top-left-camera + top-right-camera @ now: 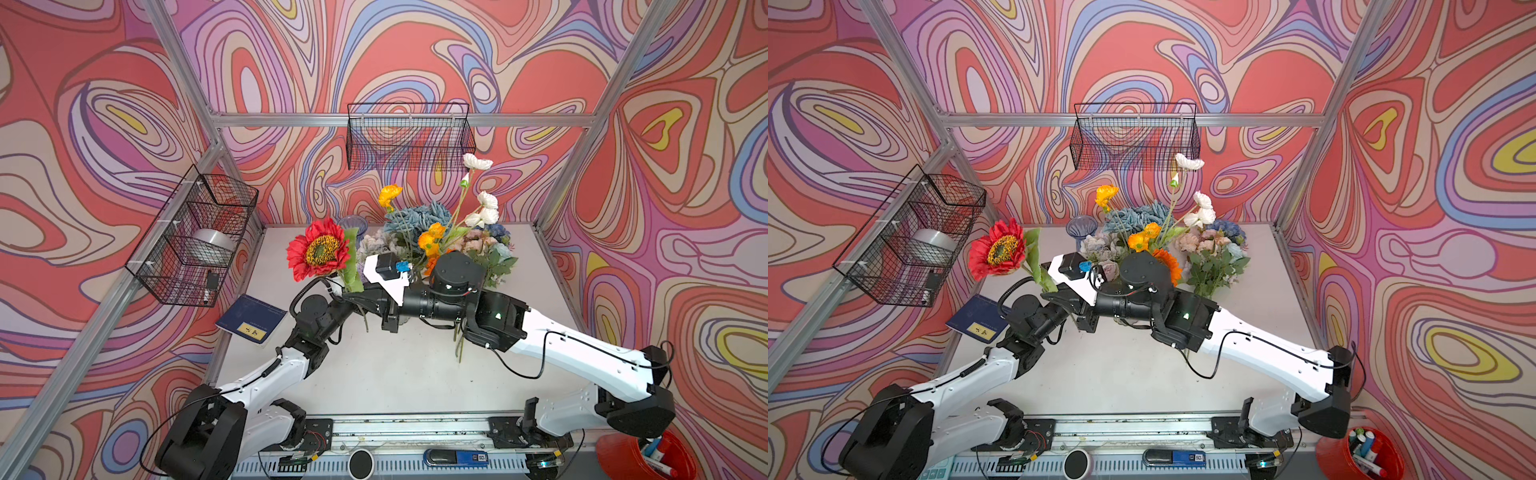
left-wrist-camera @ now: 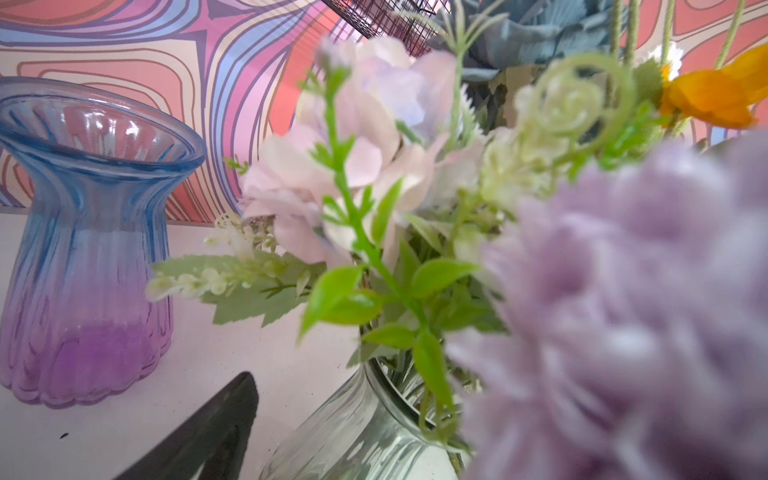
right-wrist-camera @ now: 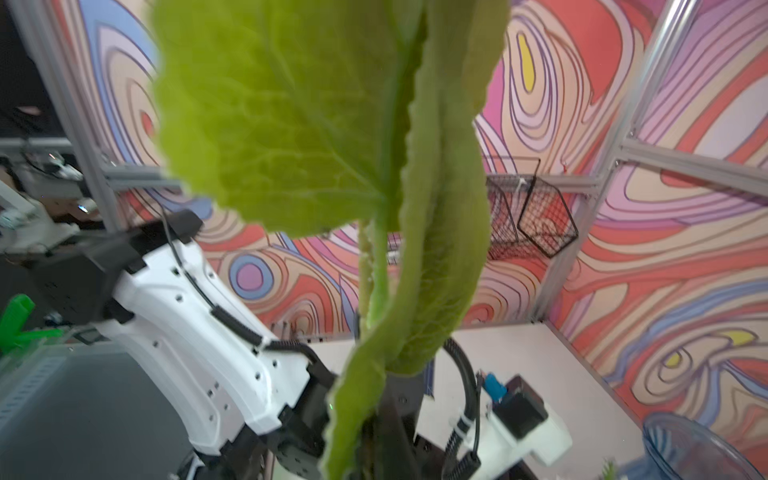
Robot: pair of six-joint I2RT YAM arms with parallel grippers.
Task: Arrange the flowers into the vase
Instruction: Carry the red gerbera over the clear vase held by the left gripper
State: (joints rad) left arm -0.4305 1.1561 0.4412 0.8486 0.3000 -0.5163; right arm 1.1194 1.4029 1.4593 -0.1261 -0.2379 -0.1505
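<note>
Swirling red, lilac and blue walls (image 1: 104, 124) box in a pale table (image 1: 374, 374), and all the action sits at its far edge, in the upper middle of both top views. Across the middle reaches the right gripper (image 1: 353, 296), clamped tight on the stem (image 3: 376, 266) of the red flower (image 1: 318, 249).

That stem is the long axis to watch. It runs on a slant, head up and to the left of the jaws, bare tail poking down and right below them. In the right wrist view a broad, veined fabric leaf (image 3: 282, 116) fills the frame, soft and floppy, with the thin stem beside it.

Now the targets. The blue vase (image 1: 352, 226), ribbed glass fading from blue to purple with a flared lip, stands just right of the red head and looks empty. Near it, low in the left wrist view, a clear glass vase (image 2: 357, 436) is already packed: lilac pompom (image 2: 623, 311), pale pink bloom (image 2: 353, 137), orange poppy (image 2: 715, 95), wiry green sprigs.

Into that bunch noses the left gripper (image 1: 380, 254), jaws wide apart and holding nothing; one dark finger (image 2: 208, 440) shows.

So the right arm has the flower. I judge the tail must swing up-frame and tip upright over a vase mouth. Which vase, I cannot tell.
</note>
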